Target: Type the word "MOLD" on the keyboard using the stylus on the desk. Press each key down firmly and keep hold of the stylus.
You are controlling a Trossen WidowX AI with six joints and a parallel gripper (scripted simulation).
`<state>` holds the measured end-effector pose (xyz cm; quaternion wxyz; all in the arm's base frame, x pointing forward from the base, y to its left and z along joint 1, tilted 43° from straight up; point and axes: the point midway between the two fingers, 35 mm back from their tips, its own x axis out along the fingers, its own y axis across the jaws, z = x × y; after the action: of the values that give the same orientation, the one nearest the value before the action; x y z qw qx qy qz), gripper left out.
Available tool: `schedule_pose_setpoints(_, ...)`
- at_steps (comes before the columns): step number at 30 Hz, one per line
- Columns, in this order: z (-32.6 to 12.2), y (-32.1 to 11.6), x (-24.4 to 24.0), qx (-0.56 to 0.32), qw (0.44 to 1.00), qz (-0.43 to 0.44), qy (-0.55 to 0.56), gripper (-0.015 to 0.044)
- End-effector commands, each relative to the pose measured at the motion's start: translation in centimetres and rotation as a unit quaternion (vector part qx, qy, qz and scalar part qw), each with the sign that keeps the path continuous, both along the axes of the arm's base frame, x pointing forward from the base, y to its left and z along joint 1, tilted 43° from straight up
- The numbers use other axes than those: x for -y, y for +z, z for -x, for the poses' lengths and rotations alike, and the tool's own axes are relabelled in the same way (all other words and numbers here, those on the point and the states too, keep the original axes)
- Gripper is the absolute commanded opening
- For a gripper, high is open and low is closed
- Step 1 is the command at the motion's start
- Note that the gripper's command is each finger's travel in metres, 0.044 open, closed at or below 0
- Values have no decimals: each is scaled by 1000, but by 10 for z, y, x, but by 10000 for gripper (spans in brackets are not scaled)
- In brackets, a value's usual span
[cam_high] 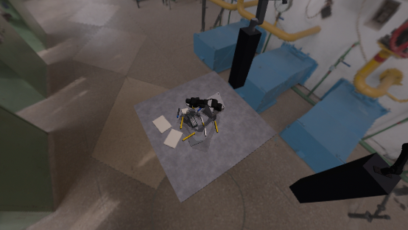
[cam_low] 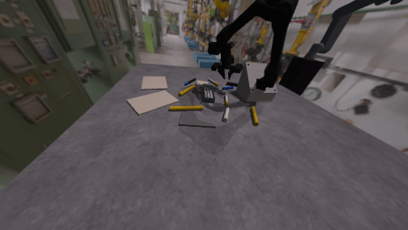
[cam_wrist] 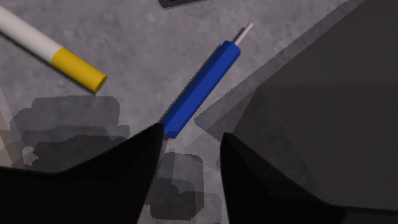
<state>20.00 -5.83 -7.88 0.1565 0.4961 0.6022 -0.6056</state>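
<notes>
Dim, soft light; overlapping shadows; blurry background.

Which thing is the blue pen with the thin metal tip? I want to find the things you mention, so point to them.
On the grey table (cam_high: pixel 228 147) (cam_low: pixel 206 166), find the black robot arm's gripper (cam_low: pixel 226 78) (cam_wrist: pixel 193 135). Below it lies the blue pen (cam_low: pixel 227 88) (cam_wrist: pixel 202 90). Unlike the white-and-yellow marker (cam_wrist: pixel 55 50) nearby, it has a blue body and thin pale tip.
</notes>
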Motion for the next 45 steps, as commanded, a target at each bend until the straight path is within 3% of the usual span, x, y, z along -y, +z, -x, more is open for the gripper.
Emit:
schedule_pose_setpoints(1,41,-18,15,-158,961,151,-169,150)
schedule_pose_setpoints(45,46,-34,-1,-158,961,151,-169,150)
